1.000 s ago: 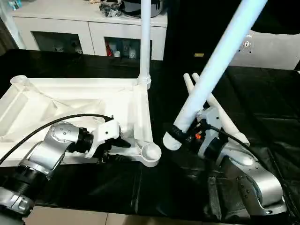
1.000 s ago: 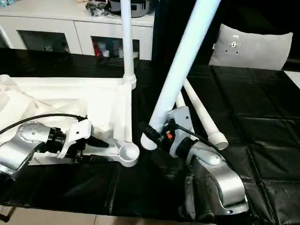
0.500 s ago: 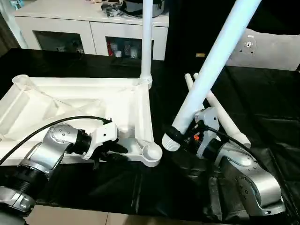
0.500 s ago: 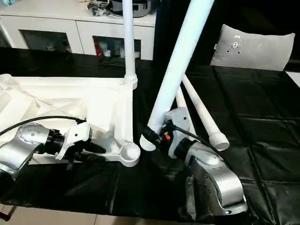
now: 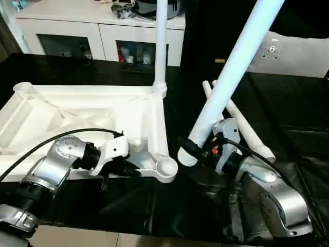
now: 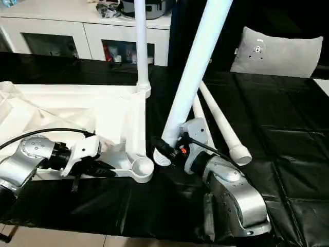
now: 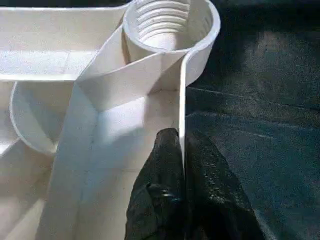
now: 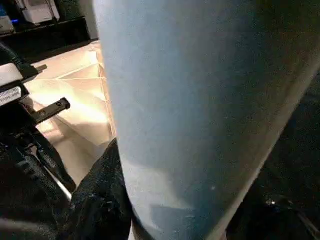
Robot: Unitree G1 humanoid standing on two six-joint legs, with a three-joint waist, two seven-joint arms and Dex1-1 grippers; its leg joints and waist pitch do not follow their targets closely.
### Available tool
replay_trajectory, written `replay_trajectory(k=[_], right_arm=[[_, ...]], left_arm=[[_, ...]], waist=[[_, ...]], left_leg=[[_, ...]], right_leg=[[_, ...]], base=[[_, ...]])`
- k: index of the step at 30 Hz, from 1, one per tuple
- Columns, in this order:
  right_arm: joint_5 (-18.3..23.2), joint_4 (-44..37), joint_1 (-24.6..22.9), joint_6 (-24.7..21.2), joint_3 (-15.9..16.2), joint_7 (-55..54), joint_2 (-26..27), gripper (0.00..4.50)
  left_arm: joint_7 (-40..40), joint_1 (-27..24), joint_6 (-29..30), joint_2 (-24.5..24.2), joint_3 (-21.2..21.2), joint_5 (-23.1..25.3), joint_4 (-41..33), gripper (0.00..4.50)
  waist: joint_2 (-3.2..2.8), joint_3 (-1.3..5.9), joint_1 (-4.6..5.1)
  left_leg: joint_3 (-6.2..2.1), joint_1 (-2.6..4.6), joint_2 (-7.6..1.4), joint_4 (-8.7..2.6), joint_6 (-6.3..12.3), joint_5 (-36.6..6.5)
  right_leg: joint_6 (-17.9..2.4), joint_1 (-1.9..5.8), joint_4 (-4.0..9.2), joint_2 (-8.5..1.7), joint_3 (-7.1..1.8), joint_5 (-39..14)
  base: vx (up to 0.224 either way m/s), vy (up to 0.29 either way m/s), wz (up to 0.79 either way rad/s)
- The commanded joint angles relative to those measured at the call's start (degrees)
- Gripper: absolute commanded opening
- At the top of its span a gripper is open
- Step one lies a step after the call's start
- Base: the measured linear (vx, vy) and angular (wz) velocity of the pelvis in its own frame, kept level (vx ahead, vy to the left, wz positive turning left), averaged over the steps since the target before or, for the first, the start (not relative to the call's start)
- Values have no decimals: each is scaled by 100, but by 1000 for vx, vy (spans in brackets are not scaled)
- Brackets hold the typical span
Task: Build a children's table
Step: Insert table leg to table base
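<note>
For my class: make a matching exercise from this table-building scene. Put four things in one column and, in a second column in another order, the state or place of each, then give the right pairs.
Things
1. left gripper
2. right gripper
3. standing leg
4. two spare legs

States
A. lying on the black cover beside the tabletop
B. upright in the tabletop's far corner socket
C. shut on the tabletop's rim, close to the empty near socket
D. holding a slanted leg near its thick lower end

Pairs: 1-C, 2-D, 3-B, 4-A
</note>
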State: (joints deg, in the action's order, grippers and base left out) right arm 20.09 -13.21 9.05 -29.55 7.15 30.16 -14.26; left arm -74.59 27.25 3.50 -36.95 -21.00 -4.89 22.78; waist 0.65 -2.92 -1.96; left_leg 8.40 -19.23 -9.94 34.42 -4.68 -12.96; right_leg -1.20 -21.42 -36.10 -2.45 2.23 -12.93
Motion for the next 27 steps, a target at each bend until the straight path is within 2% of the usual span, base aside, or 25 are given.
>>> replay_trajectory(k=[1,4,7,8,9,10,11,13,17,20,21,23,24,25,27], right_arm=[[20,51,126,-25,-68,-35,-1,190],[10,149,270,-104,-34,-56,27,190],[9,229,415,-194,15,-87,97,190],[-4,280,478,-224,54,-87,124,190],[-27,318,518,-235,89,-87,139,190],[-43,352,551,-259,115,-90,149,190],[-64,405,600,-300,151,-99,166,190],[-43,442,658,-332,200,-51,186,190],[52,534,853,-492,281,42,261,190],[100,551,888,-558,303,140,231,190],[88,566,894,-547,313,156,210,190],[43,604,898,-493,342,196,163,190],[11,631,899,-459,369,234,124,190],[-13,651,900,-439,392,267,90,190],[-22,658,907,-496,413,353,47,190]], left_arm=[[180,57,-17,94,92,33,61,0],[289,39,7,281,175,-96,1,0],[453,26,-25,475,199,-118,-60,0],[581,25,-79,586,190,-75,-53,0],[664,26,-127,659,171,-33,-26,0],[755,25,-128,705,160,19,-27,0],[893,21,-125,771,144,101,-31,0],[927,28,-64,837,134,113,-57,0],[908,80,21,915,114,138,-50,0],[847,97,-11,861,47,229,-42,0],[848,96,-22,842,39,265,-37,0],[860,85,-24,799,34,322,-37,0],[858,75,-18,769,29,359,-40,0],[854,64,-13,735,26,391,-48,0],[842,43,-25,707,47,417,-65,0]], waist=[[-33,285,-4],[-41,294,-4],[-37,316,-3],[-54,324,-7],[-24,339,-11],[-25,334,-16],[-48,332,-15],[-24,327,-19],[-51,324,-15],[-44,325,-24],[-22,332,-39],[-24,336,-38],[30,337,-34],[8,330,-46],[24,325,-45]], left_leg=[[-34,-39,-292,-445,-70,-579],[-26,-37,-287,-431,-55,-496],[-21,-49,-279,-410,-3,-296],[-23,-54,-278,-405,6,-258],[-17,-66,-282,-393,47,-145],[-19,-73,-280,-396,60,-116],[-14,-67,-278,-392,69,-129],[-14,-76,-281,-396,72,-156],[-16,-66,-285,-396,49,-222],[-19,-65,-291,-401,50,-178],[-16,-69,-292,-396,76,-102],[-15,-71,-290,-393,86,-62],[-7,-76,-289,-392,104,-57],[-8,-81,-282,-391,110,-52],[-5,-82,-285,-392,117,-130]], right_leg=[[-1166,261,426,-533,-336,-565],[-1209,260,414,-531,-335,-454],[-1280,279,374,-523,-338,-47],[-1293,282,366,-525,-334,27],[-1307,290,354,-524,-331,208],[-1303,290,349,-522,-326,236],[-1296,281,358,-521,-322,228],[-1297,290,359,-530,-323,138],[-1261,277,374,-530,-325,-14],[-1260,276,359,-530,-323,59],[-1263,282,346,-537,-321,147],[-1265,280,339,-533,-317,226],[-1261,288,346,-535,-318,230],[-1257,287,345,-541,-318,183],[-1236,284,362,-549,-319,-20]], base=[[0,0,0],[0,0,0],[0,0,0],[0,0,0],[0,0,0],[0,0,0],[0,0,0],[0,0,0],[0,0,0],[0,0,0],[0,0,0],[0,0,0],[0,0,0],[0,0,0],[0,0,0]])
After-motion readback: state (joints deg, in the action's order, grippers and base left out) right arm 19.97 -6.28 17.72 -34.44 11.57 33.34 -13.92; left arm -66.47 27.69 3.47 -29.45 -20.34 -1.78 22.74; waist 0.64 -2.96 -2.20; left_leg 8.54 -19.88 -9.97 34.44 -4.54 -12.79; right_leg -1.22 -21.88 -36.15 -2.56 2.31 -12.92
